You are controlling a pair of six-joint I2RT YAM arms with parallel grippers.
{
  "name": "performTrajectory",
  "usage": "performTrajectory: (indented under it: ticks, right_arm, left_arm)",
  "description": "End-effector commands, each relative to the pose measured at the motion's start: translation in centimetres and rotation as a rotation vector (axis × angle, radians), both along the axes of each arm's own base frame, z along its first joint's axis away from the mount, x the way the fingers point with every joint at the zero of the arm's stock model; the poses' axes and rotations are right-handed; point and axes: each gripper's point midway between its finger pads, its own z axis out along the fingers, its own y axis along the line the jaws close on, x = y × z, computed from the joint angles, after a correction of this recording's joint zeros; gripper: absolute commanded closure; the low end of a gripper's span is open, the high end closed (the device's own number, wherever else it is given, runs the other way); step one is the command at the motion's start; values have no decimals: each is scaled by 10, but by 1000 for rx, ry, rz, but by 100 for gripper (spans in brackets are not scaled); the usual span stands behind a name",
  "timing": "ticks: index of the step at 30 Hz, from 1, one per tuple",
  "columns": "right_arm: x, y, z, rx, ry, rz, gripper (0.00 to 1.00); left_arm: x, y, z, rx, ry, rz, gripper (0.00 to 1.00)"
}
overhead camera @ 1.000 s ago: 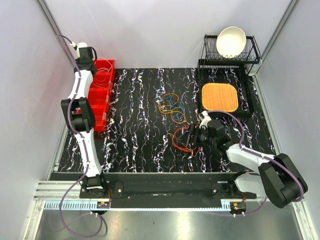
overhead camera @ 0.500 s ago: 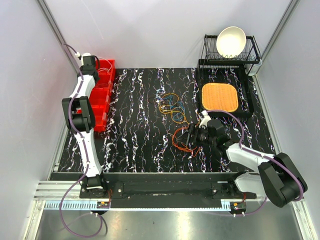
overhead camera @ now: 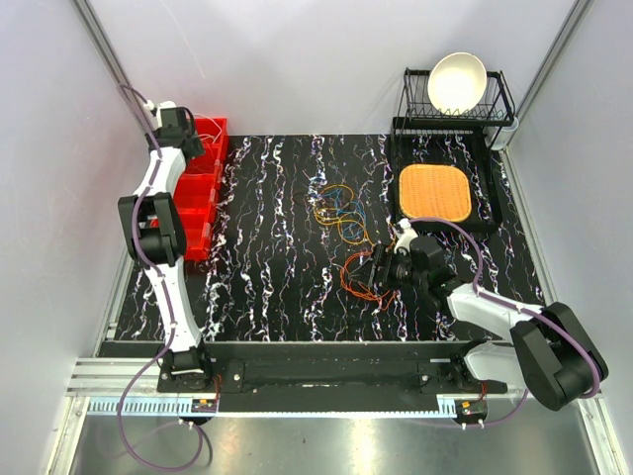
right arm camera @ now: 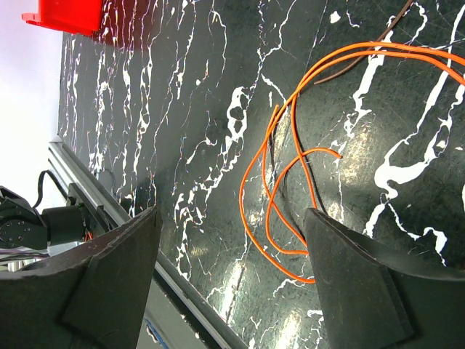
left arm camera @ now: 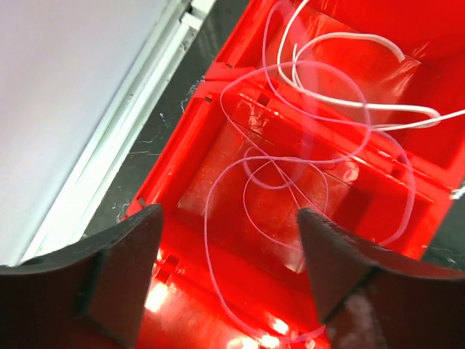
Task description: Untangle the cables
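Right gripper [overhead camera: 379,267]: low over the near-right part of the table [overhead camera: 267,257], jaws spread wide with nothing between them, fingertips at the right edge of the near tangle.
Near cables [overhead camera: 356,279]: thin orange and red wires in loose overlapping loops, lying flat.
Right wrist view: shows orange loops crossing one another with free ends, and a thin dark strand running alongside. From overhead this is only a small knot of colour.
Far cables [overhead camera: 339,211]: orange and yellow loops with some blue, at mid-table just beyond the near tangle.
Left gripper [left arm camera: 229,265]: at the far left above the red bins [overhead camera: 198,188], jaws wide apart and holding nothing.
Left wrist view: pale wires [left arm camera: 290,171] loop inside a bin and cross its divider. The overhead view shows them only as faint strands.
Far right: white bowl [overhead camera: 457,82] in the dish rack [overhead camera: 499,104], with the orange mat [overhead camera: 435,191] nearer.
Change from a second ago: the left wrist has shifted slightly over the bins. The right arm and the cables on the table lie as before.
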Motion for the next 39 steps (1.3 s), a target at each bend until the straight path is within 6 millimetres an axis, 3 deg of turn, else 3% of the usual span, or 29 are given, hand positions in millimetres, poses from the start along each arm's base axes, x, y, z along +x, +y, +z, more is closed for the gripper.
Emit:
performTrajectory:
  ticks: [1,6,12,21,22,24,28,29,33,39]
  right_arm:
    - [11,6,20,30,-82,9,15]
    - [10,6,21,35,-92,11,15]
    - [9,5,23,40,-103,8,15]
    - [8,4,26,47,-115,4,15]
    - [7,4,26,47,-113,3,15]
    - [8,3,26,47,-117,-1,15]
    - [8,2,26,48,-118,-6,15]
    - [7,2,27,50,-121,-3,15]
    - [7,1,29,56,-131,-8,15]
    - [6,1,29,55,-128,-12,15]
  left_arm:
    - [0,-11,101,16,-204,-6,13]
    - [-7,-31,127,17,-234,-32,1]
    - [-20,-56,147,9,-239,-54,1]
    - [-71,-93,171,-68,-270,-63,2]
    - [-78,-98,160,-91,-248,-69,4]
    - [-89,-112,165,-116,-255,-105,6]
    - [-114,-150,142,-119,-187,-204,7]
    - [-120,-169,138,-122,-172,-249,7]
    - [-150,-214,107,-137,-98,-360,8]
    - [-176,-293,74,-224,-43,-540,13]
